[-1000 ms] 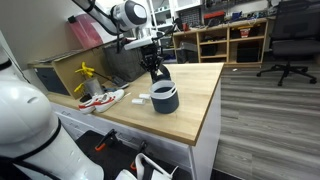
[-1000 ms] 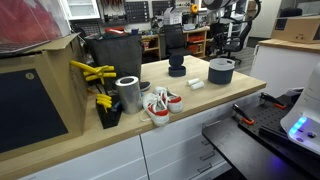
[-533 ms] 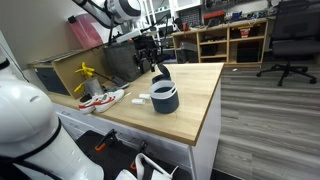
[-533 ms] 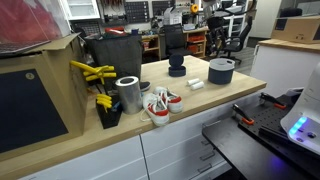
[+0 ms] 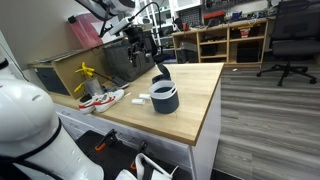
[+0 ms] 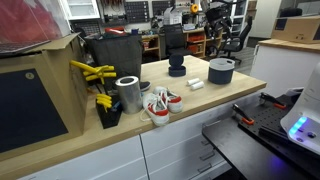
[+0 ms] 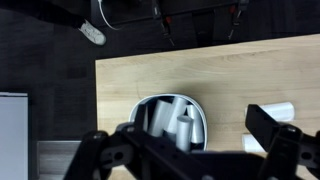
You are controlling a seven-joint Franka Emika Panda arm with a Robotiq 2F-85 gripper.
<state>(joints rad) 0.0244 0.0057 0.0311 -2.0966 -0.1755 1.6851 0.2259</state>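
One end effector point(image 5: 138, 47): fingers apart, holding nothing, above the bench point(image 5: 200, 105).
Dark cup point(image 5: 160, 72): nearest thing, lower down, upright.
Grey pot point(image 5: 165, 99): near the cup.

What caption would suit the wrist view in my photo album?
Seen from the wrist, the open pincer hovers above a dark round container on the wooden tabletop.

1. A pale wooden surface point(image 5: 200, 95) sits on top of white drawers point(image 6: 190, 150).
2. Grey plank floor point(image 5: 270, 120) runs alongside it.
3. Wooden shelving point(image 5: 235, 40) lines the back, with a black office chair point(image 5: 290, 45) beside it.
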